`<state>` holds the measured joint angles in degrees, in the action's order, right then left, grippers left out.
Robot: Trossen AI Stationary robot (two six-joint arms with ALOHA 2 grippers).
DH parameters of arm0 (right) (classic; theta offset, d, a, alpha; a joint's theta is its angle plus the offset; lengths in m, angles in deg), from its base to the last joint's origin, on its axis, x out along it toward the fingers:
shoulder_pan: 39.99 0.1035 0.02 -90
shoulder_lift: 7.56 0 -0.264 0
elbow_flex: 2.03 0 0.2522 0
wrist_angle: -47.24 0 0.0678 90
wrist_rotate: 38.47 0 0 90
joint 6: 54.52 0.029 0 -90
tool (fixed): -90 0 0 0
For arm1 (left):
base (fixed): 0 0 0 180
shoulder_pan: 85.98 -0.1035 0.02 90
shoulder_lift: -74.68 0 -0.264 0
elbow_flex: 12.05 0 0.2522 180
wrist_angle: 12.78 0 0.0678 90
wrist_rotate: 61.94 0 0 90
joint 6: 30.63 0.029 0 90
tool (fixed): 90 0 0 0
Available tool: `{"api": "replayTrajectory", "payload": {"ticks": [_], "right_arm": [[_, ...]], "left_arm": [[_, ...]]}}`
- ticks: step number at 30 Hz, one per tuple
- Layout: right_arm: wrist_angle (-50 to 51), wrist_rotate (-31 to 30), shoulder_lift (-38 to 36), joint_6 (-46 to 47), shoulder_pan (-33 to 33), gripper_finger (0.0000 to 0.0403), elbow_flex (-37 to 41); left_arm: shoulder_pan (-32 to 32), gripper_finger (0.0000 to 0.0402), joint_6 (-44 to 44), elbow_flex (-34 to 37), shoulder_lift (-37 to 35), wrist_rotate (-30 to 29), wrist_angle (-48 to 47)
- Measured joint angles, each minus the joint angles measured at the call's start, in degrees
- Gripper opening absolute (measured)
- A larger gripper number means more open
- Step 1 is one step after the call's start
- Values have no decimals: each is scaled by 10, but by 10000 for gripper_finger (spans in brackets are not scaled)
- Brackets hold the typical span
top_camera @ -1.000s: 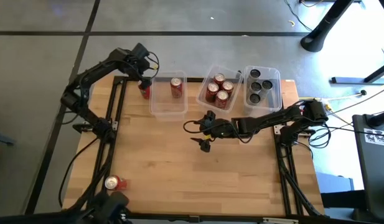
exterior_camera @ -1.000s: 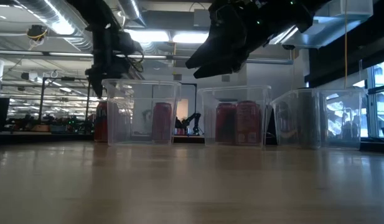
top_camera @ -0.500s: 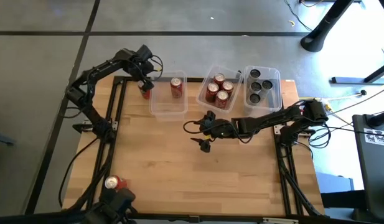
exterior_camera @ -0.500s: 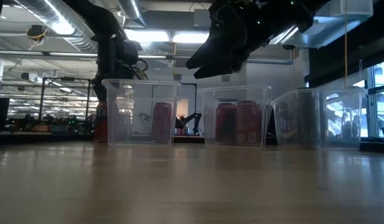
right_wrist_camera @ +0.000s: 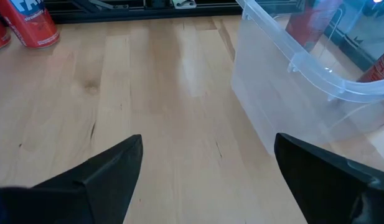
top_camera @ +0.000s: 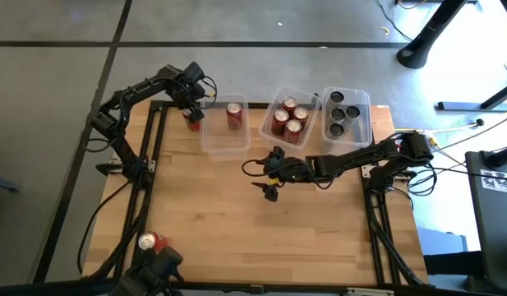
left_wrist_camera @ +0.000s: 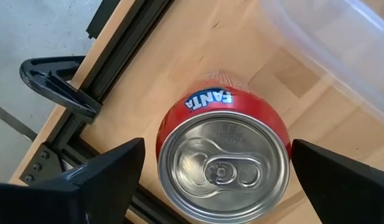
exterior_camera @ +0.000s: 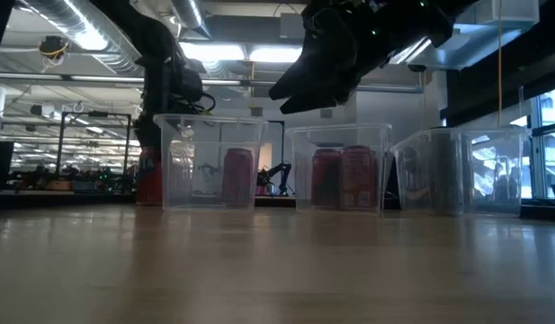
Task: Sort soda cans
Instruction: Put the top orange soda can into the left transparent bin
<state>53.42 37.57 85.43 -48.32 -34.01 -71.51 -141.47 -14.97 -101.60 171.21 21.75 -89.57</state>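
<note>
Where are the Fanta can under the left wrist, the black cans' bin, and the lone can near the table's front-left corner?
Fanta can (left_wrist_camera: 224,168), left wrist view, silver top.
Black cans' bin (top_camera: 361,129), high view, rim.
Lone can (top_camera: 148,242), high view, silver top.

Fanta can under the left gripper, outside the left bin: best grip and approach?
Grip the Fanta can across its round sidewall, coming straight down. It stands upright, and the open left gripper straddles it already. The left bin wall sits close on one side, so keep fingers parallel to that wall.
</note>
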Motion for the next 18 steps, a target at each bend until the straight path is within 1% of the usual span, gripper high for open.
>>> {"api": "replayTrajectory", "payload": {"ticks": [3, 9, 12, 18], "right_arm": [[0, 0, 0, 0, 0, 360, 0], [0, 0, 0, 0, 0, 360, 0], [0, 0, 0, 0, 0, 360, 0], [0, 0, 0, 0, 0, 360, 0]], "left_arm": [[0, 374, 0, 0, 0, 0, 3], [1, 310, 2, 0, 0, 0, 3], [0, 287, 8, 0, 0, 0, 3], [0, 284, -2, 0, -2, 0, 3]]}}
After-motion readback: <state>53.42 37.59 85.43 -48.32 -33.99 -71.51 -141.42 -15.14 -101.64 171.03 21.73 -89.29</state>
